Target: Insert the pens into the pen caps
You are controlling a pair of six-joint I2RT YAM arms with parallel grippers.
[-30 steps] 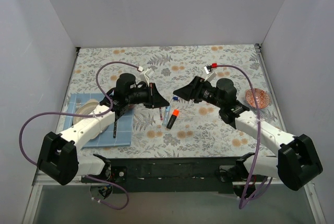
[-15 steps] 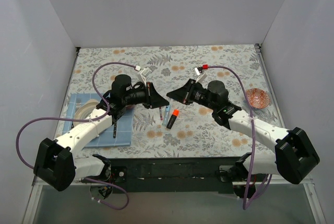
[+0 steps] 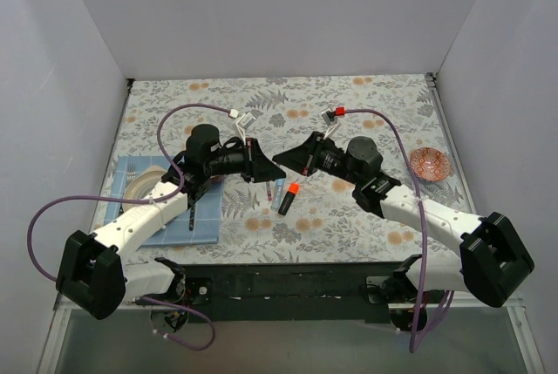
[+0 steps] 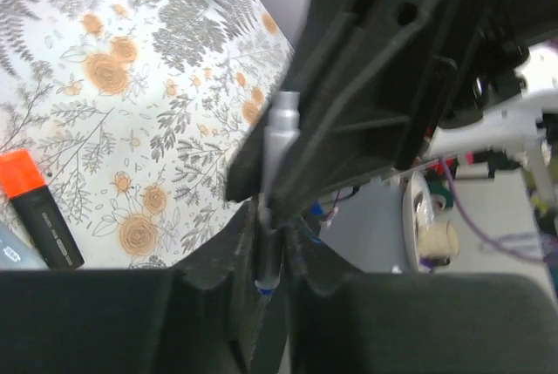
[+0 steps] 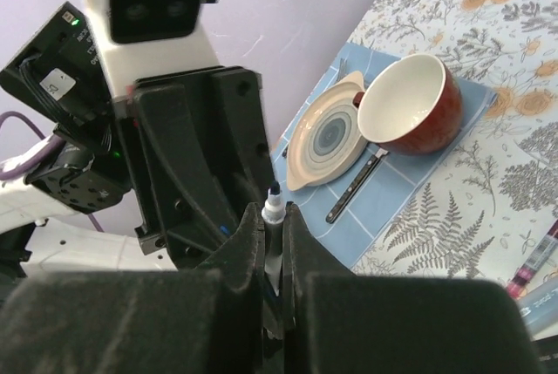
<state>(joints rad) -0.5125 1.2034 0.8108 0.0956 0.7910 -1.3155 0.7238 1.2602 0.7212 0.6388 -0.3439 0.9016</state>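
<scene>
Well right of pens [image 3: 279,198], red bowl [image 5: 410,104]

Grey pen [image 4: 281,134] aloft, black pen [image 3: 289,198] beside light blue pen [image 3: 277,201], flat

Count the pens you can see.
4. A grey pen is held in mid-air; on the table lie a slim dark pen, a light blue pen and a black pen with an orange end. More may be hidden.
</scene>
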